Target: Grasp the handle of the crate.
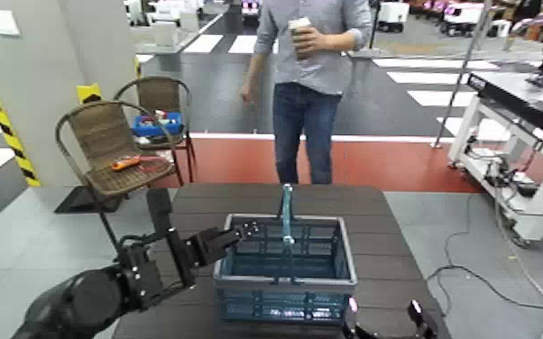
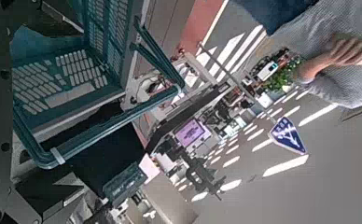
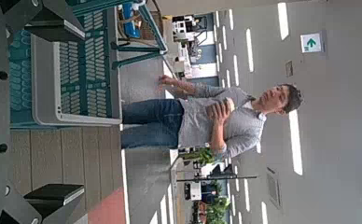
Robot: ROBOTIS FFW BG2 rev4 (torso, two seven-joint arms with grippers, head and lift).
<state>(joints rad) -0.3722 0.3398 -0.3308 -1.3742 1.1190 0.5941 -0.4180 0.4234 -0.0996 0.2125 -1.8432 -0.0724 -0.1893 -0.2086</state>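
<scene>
The rectangular teal-blue plastic crate with lattice mesh sides and a light grey rim [image 1: 284, 306] stands upright on the dark slatted bench [image 1: 370, 207], its open top facing up and its visible interior bare. The thin teal-blue plastic bail handle [image 1: 288, 214] arches upright across the crate's middle, seen nearly edge-on as a narrow bar rising above the rim.
</scene>
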